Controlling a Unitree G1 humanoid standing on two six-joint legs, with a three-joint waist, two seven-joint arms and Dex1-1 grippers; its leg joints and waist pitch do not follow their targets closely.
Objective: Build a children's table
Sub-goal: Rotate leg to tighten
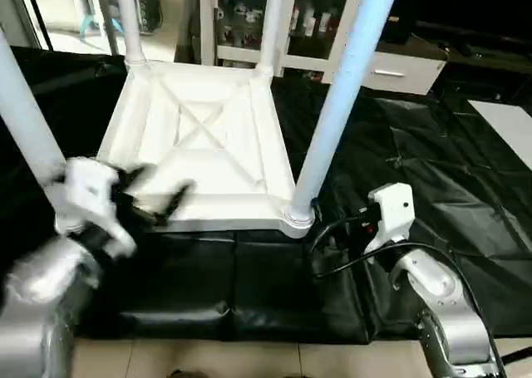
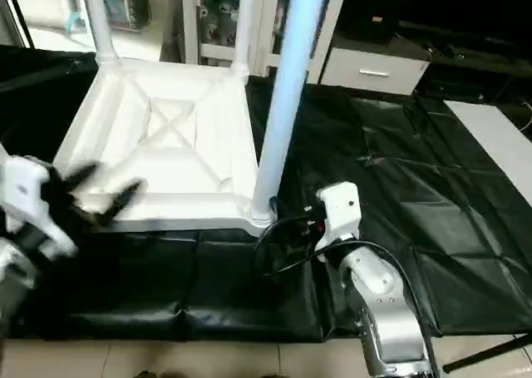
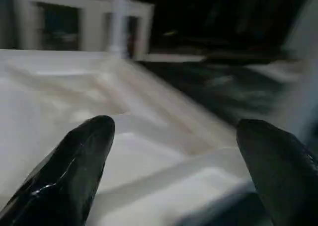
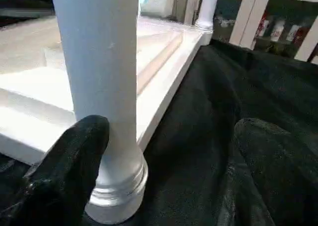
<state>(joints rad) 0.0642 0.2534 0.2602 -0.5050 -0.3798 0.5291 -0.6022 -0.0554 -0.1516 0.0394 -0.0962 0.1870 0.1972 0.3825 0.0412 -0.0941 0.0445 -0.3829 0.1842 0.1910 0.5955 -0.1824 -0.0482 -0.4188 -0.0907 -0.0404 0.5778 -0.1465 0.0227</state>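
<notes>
The children's table lies upside down on a black mat, its ribbed X-braced top [image 1: 199,129] facing up. Legs stand in its corner sockets: far left leg [image 1: 129,21], far right leg [image 1: 271,21], near right leg [image 1: 345,87] and near left leg [image 1: 25,116]. My left gripper [image 1: 158,189] hovers over the top's near edge just right of the near left leg, open with nothing between its fingers [image 3: 74,166]. My right gripper [image 4: 169,171] is low over the mat beside the base of the near right leg [image 4: 107,87], open, with one finger [image 4: 64,176] close to that leg.
The black mat [image 1: 432,187] spreads to the right and front of the table. A white glass-door cabinet [image 1: 320,21] and a white drawer unit [image 1: 399,72] stand behind. A black cable [image 1: 357,257] loops from my right wrist. Pale floor [image 1: 249,361] runs along the front.
</notes>
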